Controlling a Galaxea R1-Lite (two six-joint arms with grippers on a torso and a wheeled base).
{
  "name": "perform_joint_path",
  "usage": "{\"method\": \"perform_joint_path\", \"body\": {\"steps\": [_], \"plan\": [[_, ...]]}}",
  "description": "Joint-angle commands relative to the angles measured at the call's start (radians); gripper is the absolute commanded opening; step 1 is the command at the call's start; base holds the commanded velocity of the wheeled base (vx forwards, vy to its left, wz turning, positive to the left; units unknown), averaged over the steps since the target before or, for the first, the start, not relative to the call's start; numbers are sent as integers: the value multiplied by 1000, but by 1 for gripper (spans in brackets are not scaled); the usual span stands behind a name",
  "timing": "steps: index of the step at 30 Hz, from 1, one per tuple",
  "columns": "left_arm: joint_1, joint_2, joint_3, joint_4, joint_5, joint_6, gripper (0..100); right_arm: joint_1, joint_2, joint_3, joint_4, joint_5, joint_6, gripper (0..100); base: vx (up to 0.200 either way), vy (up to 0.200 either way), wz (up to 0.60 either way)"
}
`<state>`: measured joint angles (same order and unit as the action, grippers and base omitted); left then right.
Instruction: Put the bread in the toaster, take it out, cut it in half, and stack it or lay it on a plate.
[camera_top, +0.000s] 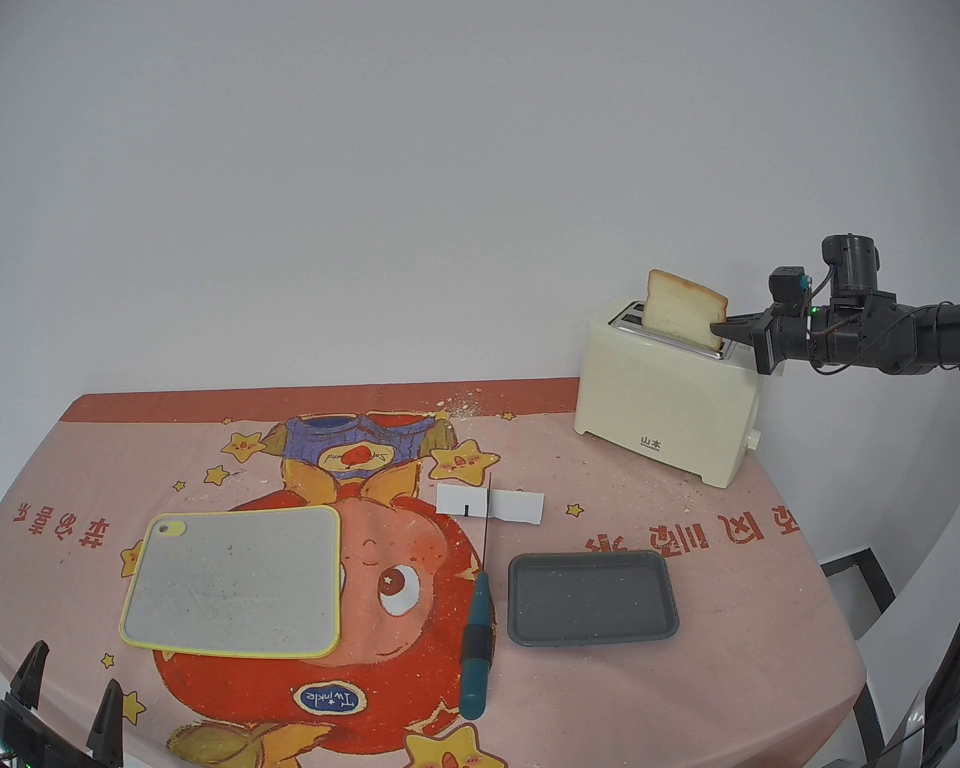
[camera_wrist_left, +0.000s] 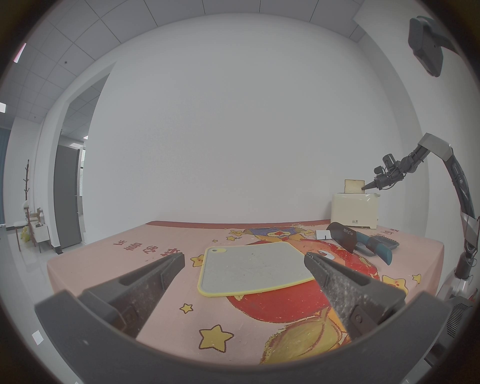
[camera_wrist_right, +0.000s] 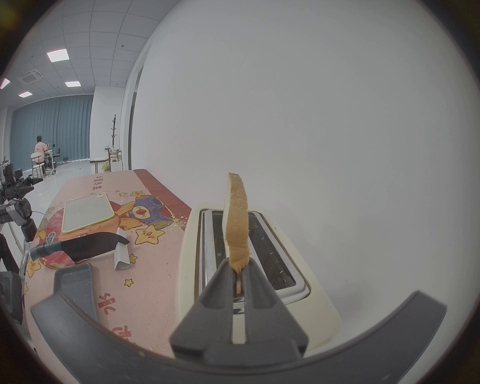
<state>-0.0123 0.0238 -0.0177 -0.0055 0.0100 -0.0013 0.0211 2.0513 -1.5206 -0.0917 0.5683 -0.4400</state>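
A plain white wall stands behind a table (camera_top: 740, 640) covered with a pink cartoon cloth. In the lower left corner of the head view the left gripper (camera_top: 72, 678) sits low at the table's near edge, its fingers pointing up and spread wide with nothing between them. To its right, at left of centre, lies the grey cutting board (camera_top: 235, 580). Beyond that is the knife (camera_top: 476, 650), with its blade tip propped in a folded white paper stand (camera_top: 515, 505), and then the empty grey plate (camera_top: 590, 597). At the upper right the bread (camera_top: 682, 308) stands upright in the toaster (camera_top: 665, 400), most of it above the slot. The right arm enters roughly level from the right edge. The right gripper (camera_top: 718, 327) is pinched narrow on the slice's right edge. This looks like the toaster stage, though whether the slice is going down or coming out cannot be told. Either way, the next move calls for straight vertical travel that keeps the slice in line with the slot.
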Motion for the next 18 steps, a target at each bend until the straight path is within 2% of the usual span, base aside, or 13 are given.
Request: {"method": "perform_joint_path", "body": {"steps": [1,18], "plan": [[0,1,18,-1,1,0,100,2,-2,0,0,-1,-2,0,0,0,0],[0,1,18,-1,1,0,100,11,10,-7,1,-7,-2,0,0,0,0]]}}
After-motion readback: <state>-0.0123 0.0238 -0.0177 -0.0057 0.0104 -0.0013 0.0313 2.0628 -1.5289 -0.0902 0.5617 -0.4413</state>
